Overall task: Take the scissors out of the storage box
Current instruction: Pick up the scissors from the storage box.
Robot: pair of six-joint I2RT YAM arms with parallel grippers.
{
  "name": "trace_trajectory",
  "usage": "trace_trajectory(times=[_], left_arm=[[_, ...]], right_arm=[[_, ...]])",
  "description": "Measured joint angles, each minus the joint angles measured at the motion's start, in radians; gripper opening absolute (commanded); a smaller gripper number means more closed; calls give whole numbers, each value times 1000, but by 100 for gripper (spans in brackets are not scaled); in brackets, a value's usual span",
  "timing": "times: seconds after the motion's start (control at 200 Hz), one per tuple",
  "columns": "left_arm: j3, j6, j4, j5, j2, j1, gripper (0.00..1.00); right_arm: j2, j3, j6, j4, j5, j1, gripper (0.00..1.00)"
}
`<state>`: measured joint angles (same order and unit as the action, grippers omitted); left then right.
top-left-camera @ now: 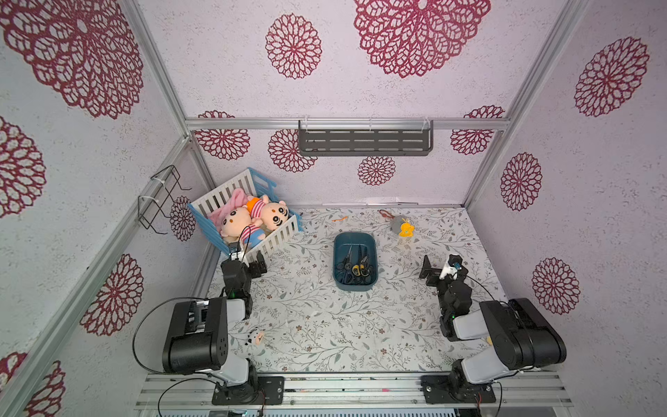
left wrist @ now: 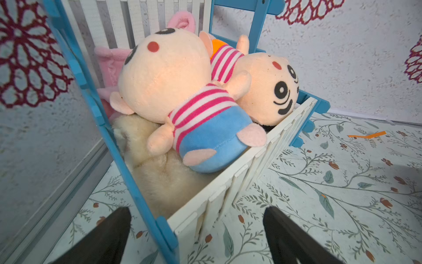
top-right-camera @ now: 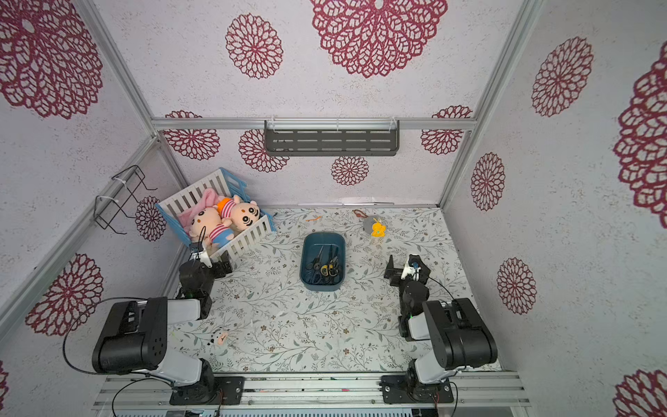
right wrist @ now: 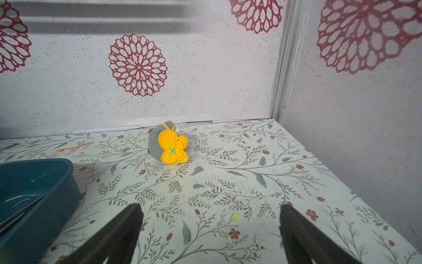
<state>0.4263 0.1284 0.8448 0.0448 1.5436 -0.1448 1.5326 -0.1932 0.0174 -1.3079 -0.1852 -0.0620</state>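
A small white plush toy with dark markings [top-left-camera: 257, 337] lies on the leaf-patterned tabletop [top-left-camera: 325, 325], well to the near left of the dark teal rounded plastic storage box [top-left-camera: 355, 286].

The left gripper [left wrist: 196, 209] hovers level with the box and well to its left. Its black fingers [left wrist: 114, 228] are spread wide and hold nothing. They sit just short of the near corner of the white-and-blue slatted crate [left wrist: 228, 182].

The right gripper [right wrist: 210, 206] is well to the right of the box. It is also spread and empty, over bare tabletop.

The scissors [top-left-camera: 355, 267] lie tangled inside the box. Their slim steel blades point toward the box's far end and their handles bunch at its near end. Most handles are black and one pair is yellow and black. What looks like a blue handle sits lowest in the heap, though the pile is too small to count surely.

The crate stands to the far left of the box and holds plush dolls in pink-striped tops [top-left-camera: 252, 216]. A grey plush with a yellow flower [top-left-camera: 402, 226] sits to the far right of the box. A thin orange scrap [top-left-camera: 341, 218] lies beyond the box's far end. A grey slotted shelf [top-left-camera: 364, 142] hangs on the back wall above it.
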Motion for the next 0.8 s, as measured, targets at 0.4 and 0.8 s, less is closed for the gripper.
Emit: trace_trajectory(times=[0.4,0.8], left_arm=[[0,0,0,11,0,0,97],[294,10,-481,109,-55,27,97]], right_arm=[[0,0,0,0,0,0,99],[-50,-65,-13,171,7,-14,99]])
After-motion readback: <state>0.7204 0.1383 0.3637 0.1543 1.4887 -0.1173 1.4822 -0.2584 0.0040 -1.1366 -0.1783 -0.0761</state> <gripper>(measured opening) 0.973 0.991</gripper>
